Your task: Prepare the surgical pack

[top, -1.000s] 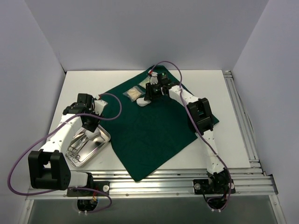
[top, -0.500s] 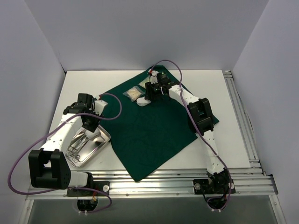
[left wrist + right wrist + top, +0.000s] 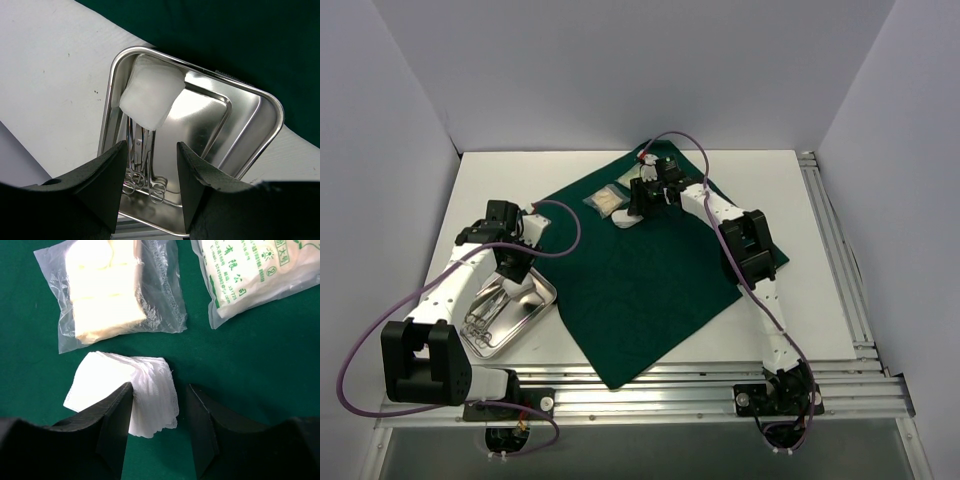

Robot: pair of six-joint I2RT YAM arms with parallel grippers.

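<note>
The dark green drape [image 3: 640, 280] lies spread on the table. The steel tray [image 3: 540, 305] sits at its left edge; it also shows in the left wrist view [image 3: 260, 107], holding a white gauze pad [image 3: 150, 95] and steel scissor-like instruments [image 3: 142, 170]. My left gripper [image 3: 150, 192] is open and empty above the tray. My right gripper [image 3: 160, 430] is open, low over a second gauze pad [image 3: 135, 390] on the drape; its left finger touches the pad's edge. Two clear packets lie beyond: one with yellowish pads [image 3: 107, 290], one with printed text [image 3: 250, 275].
White table surface [image 3: 50, 75] lies left of the tray. An aluminium rail [image 3: 720, 385] runs along the near edge and another along the right side [image 3: 835, 250]. Grey walls enclose the workspace.
Almost nothing differs; the right gripper has shifted very slightly near the gauze pad at the drape's far end. The left arm has held still over the tray.
</note>
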